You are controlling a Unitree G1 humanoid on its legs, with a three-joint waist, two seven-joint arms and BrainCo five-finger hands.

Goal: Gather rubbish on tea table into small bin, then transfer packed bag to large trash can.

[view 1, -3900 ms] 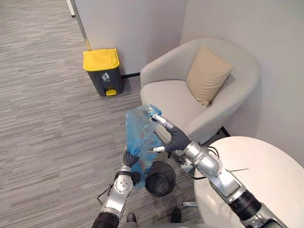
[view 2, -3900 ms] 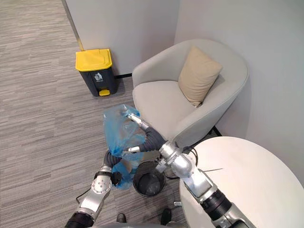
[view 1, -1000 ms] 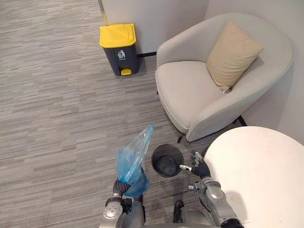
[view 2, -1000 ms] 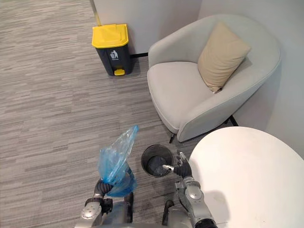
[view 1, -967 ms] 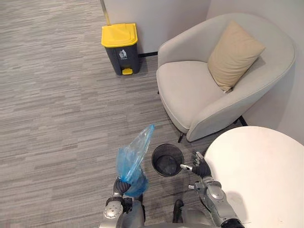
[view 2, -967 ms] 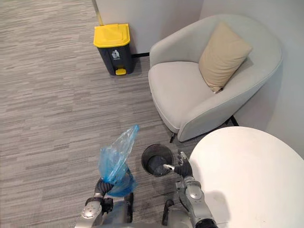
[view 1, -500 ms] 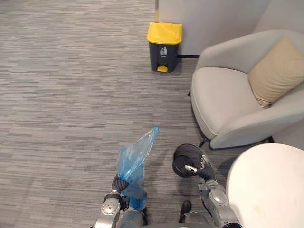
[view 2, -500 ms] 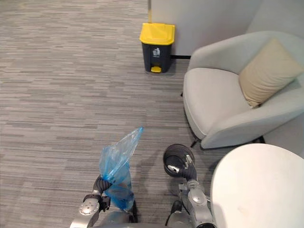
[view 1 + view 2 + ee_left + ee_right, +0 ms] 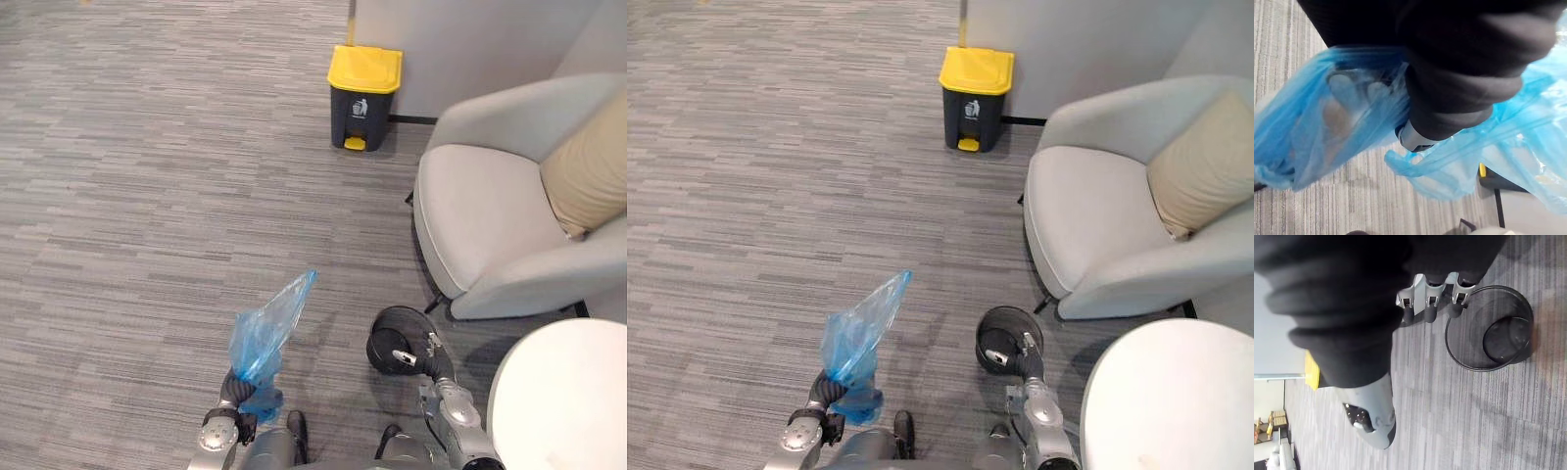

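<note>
Grey carpet (image 9: 147,196) underfoot. Your left hand (image 9: 235,392) is clenched round the neck of the blue bag (image 9: 265,328), whose top flares upward. Your right hand (image 9: 434,360) hangs empty, fingers relaxed, just beside the small mesh bin (image 9: 392,328), near the table (image 9: 558,392) edge. Trash can (image 9: 362,83), yellow lid: well apart, at the carpet's far edge by the wall (image 9: 470,39).
</note>
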